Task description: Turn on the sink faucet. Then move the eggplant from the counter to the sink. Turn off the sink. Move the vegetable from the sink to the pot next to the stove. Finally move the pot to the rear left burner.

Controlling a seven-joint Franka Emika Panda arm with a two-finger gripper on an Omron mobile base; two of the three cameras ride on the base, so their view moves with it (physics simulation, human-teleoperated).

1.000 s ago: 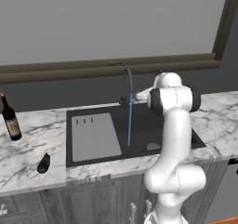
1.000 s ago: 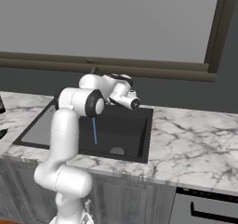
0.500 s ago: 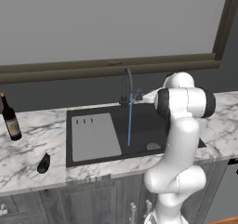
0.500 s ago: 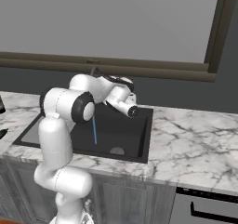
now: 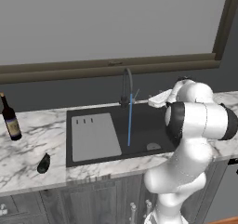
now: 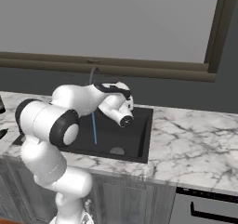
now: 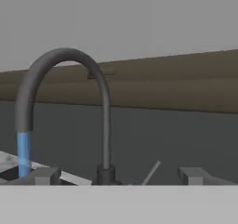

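Vs one second ago: the white arm's elbow has swung further right in the left base view and now bulks over the front right corner of the dark rectangular sink basin [image 5: 139, 125]. Hand has pulled back from the tap toward the sink's right side. Water was already running then and is still running. Bottle, eggplant and camera framing unchanged.

Two-finger gripper [image 7: 118, 175]: released, jaws spread wide with nothing between them. In the hand view its two grey fingertips [image 7: 42, 175] sit either side of the base of the dark curved gooseneck faucet [image 7: 65, 107], not touching it. A thin lever [image 7: 151, 171] angles up just right of the faucet base.

Blue water stream [image 5: 130, 121] falls straight from the spout into the basin, landing left of the round drain [image 5: 153, 146].

Small dark eggplant [image 5: 43, 163] lies on the white marble counter [image 5: 28, 148], front left, just beside the sink's left rim and near the counter's front edge. Not yet moved.

Dark glass bottle with a label [image 5: 10, 118] stands upright at the far left, toward the back, well apart from the eggplant.

Clearance: the flat grey drainboard section [image 5: 95, 137] separates the eggplant from the stream. Right of the sink is open marble [image 6: 195, 144].
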